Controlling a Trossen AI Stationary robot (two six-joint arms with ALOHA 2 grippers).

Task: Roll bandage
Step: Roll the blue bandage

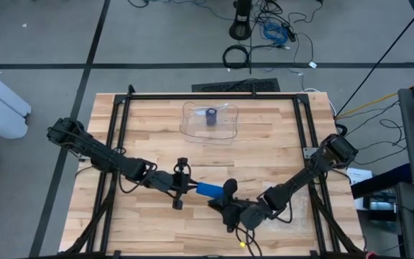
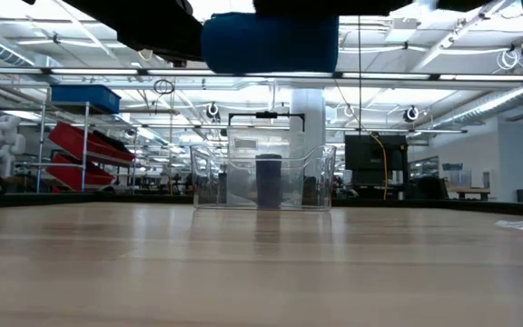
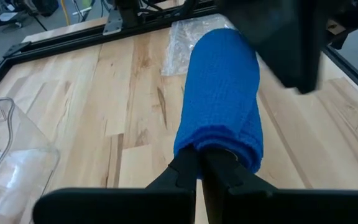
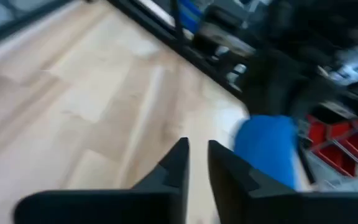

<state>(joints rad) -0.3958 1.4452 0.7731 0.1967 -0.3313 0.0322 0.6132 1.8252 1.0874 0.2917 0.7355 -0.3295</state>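
Blue woven bandage roll (image 1: 208, 190) held above the table between both arms, long axis running from left gripper (image 1: 183, 184), clamped on its near end, toward right gripper (image 1: 228, 196), fingers nearly closed, empty, just beside roll's far end.

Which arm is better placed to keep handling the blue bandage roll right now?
Left, probably. The left gripper is shut on one end of the blue bandage roll, lifted off the table. The right gripper sits beside the roll, fingers nearly closed on nothing.
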